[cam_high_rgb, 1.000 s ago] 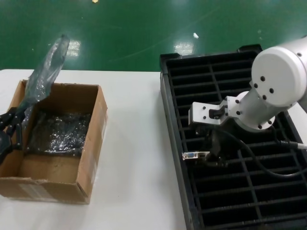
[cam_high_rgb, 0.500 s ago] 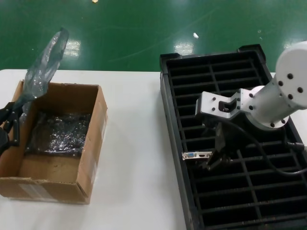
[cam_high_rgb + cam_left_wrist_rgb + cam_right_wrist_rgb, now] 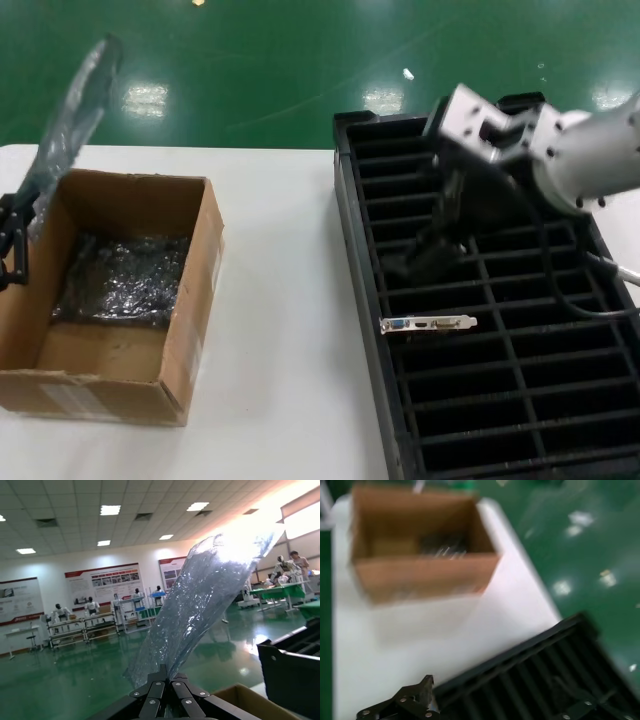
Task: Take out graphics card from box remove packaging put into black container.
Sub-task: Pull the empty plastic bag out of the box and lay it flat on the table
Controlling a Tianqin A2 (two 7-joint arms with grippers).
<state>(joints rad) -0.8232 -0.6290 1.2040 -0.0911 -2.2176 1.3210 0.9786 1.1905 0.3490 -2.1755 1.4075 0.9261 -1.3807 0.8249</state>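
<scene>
Graphics card [image 3: 428, 324], a thin dark circuit board with a narrow silver end bracket bearing a blue port, stands on edge in a slot of the left column of the large black plastic slotted tray [image 3: 362, 260], no gripper touching it. Above and behind the card, the right gripper [image 3: 425, 258] hangs over the tray's far slots with nothing between its fingers; they are spread wide. At the table's left edge, the left gripper [image 3: 162, 684] pinches its black fingertips [image 3: 156, 689] tight on the lower end of a crinkly grey-silver translucent plastic bag [image 3: 70, 125], which rises limp above the brown corrugated cardboard box [image 3: 185, 320]. More shiny wrapped material [image 3: 122, 280] lies on the box floor. Both box and tray rest on a white table [image 3: 285, 330].
</scene>
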